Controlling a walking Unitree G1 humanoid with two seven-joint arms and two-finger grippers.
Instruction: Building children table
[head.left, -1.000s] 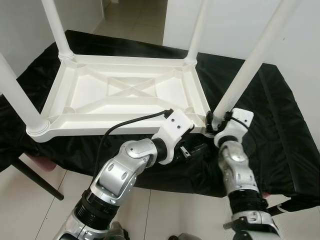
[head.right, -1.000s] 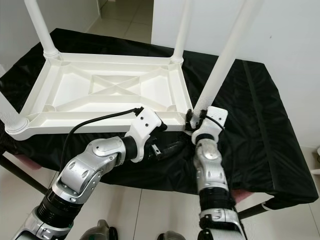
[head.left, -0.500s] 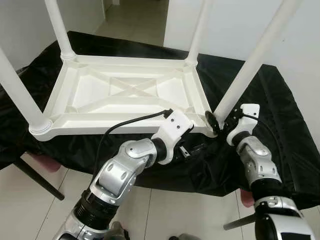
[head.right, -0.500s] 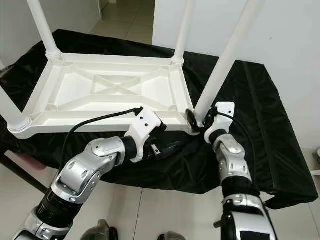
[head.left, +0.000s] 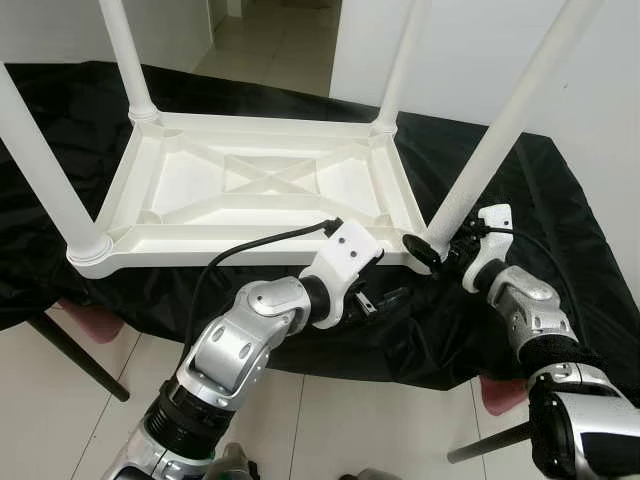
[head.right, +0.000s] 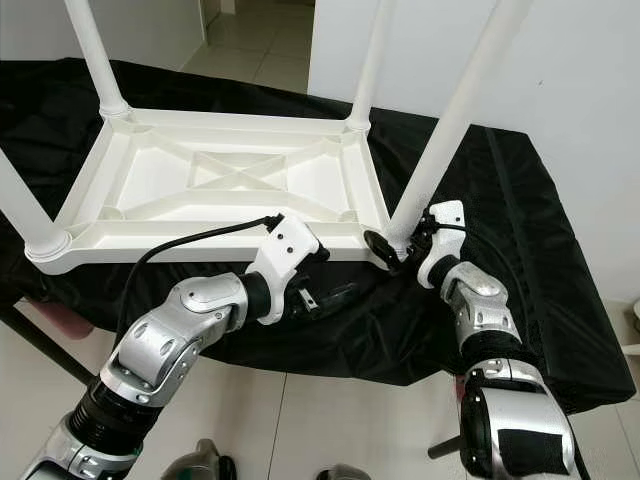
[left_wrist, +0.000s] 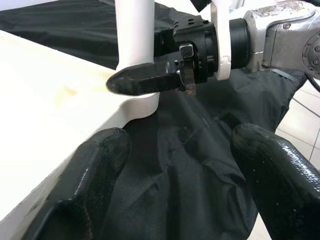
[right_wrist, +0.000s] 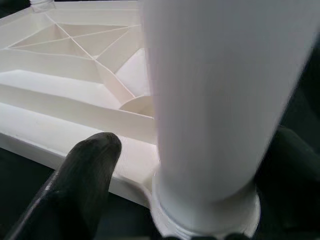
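In the left eye view, the white plastic children table (head.left: 260, 190) lies upside down on a black cloth (head.left: 540, 220) that covers a work surface, and all four white legs stand up from its corners, so the main assembly looks done. The near right leg (head.left: 500, 130) leans a little outward from its socket, so by my judgement it is not yet fully seated or tightened. The right gripper (head.left: 432, 255) is at the base of this leg, one finger on each side of it, while the left gripper (head.left: 385, 297) hovers low over the cloth just below the near edge of the table. The right eye view gives the same scene: the right gripper (head.right: 392, 252) straddles the foot of the near right leg (head.right: 455, 110), and the far legs look upright in their sockets. In the left wrist view, the two fingers (left_wrist: 85, 180) of the left gripper are spread wide with only cloth between them, so they hold nothing; beyond them one finger of the right gripper lies against the leg base. In the right wrist view, the leg (right_wrist: 210, 100) stands between the right fingers (right_wrist: 80, 180), which are apart around it; whether they press on it, I cannot tell. What seems left is to fix this last leg and turn the table upright.
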